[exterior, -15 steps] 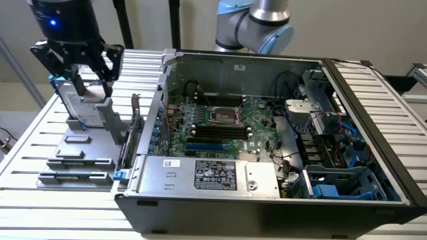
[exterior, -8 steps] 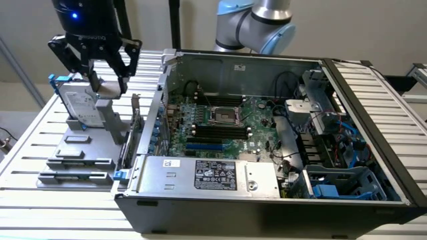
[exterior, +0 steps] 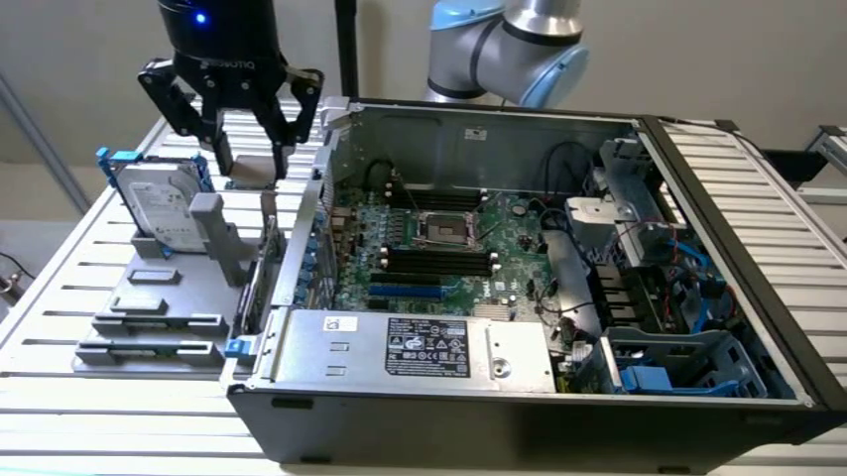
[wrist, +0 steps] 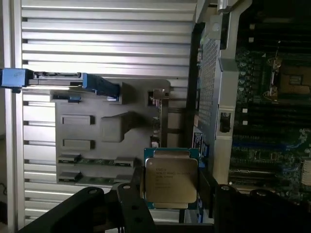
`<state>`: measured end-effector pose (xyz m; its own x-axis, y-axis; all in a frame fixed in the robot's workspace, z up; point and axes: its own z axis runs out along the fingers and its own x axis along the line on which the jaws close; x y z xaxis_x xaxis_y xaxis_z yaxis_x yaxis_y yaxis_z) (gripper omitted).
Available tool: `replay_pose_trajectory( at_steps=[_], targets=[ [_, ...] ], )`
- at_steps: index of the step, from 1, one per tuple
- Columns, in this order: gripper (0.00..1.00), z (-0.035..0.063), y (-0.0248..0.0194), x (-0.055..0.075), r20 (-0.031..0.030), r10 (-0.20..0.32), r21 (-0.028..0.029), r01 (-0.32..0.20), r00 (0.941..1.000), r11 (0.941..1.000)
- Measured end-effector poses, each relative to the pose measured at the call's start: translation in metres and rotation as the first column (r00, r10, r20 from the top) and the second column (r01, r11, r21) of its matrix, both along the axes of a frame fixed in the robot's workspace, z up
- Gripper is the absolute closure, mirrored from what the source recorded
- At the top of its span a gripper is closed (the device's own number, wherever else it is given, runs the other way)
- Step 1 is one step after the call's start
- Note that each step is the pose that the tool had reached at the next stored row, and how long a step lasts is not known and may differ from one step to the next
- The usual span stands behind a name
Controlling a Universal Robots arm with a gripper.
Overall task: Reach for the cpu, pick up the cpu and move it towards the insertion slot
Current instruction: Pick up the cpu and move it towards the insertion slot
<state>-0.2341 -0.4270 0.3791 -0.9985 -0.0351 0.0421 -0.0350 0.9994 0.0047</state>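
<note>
**Hidden / unclear.** In the exterior view the arm is cut off by the upper edge, and so is the claw's body. The cpu reads there as a small pale patch between the fingers, and its face cannot be made out. In the wrist view the print on the cpu is too blurred to read. The fingers are dark shapes, partly out of frame. The insertion slot is cropped at the picture's edge.

**Claw.** The claw is closed down to the chip's width, with its fingers on two opposite edges of the cpu. The silvery top faces the wrist camera. The chip hangs in the air, clear of the slatted surface, just outside the side wall of the computer case. It is over the case-side edge of the grey fixture.

**Containers.**
- The case lies open.
- Inside is the motherboard, carrying the insertion slot, which has a shiny frame and a dark centre.
- Black memory slots run beside the insertion slot.
- A power supply sits along the near wall.
- The grey fixture holds the hard drive with blue clips, standing on edge.
- The cpu is outside the case and well apart from the insertion slot, with the case wall between them.
</note>
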Motion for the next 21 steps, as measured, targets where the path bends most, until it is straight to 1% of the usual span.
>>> replay_pose_trajectory(
  at_steps=[3, 6, 10, 12, 13, 15, 16, 18, 21],
  targets=[
    [0.46, 0.0004, 0.0, 0.014, -0.0002, 0.0, 0.0075, 0.0, 1.0, 1.0],
    [0.46, 0.0004, 0.0, 0.027, -0.0001, 0.0, 0.0191, 0.0, 1.0, 0.9998],
    [0.46, 0.0004, 0.0, 0.046, -0.0002, 0.0, 0.0366, 0.0, 1.0, 0.9993],
    [0.46, 0.0004, 0.0, 0.055, -0.0002, 0.0, 0.0441, 0.0, 1.0, 0.999],
    [0.46, 0.0004, 0.0, 0.06, -0.0002, 0.0, 0.0469, 0.0, 1.0, 0.9989],
    [0.46, 0.0003, 0.0001, 0.068, -0.0001, 0.0, 0.0512, 0.0, 1.0, 0.9987],
    [0.46, 0.0002, 0.0002, 0.073, -0.0002, 0.0, 0.0525, 0.0, 1.0, 0.9986],
    [0.46, -0.0002, 0.0006, 0.082, -0.0005, 0.0, 0.0541, 0.0, 1.0, 0.9985],
    [0.46, -0.0014, 0.0014, 0.096, -0.0011, 0.0, 0.0548, 0.0, 1.0, 0.9985]
  ],
)
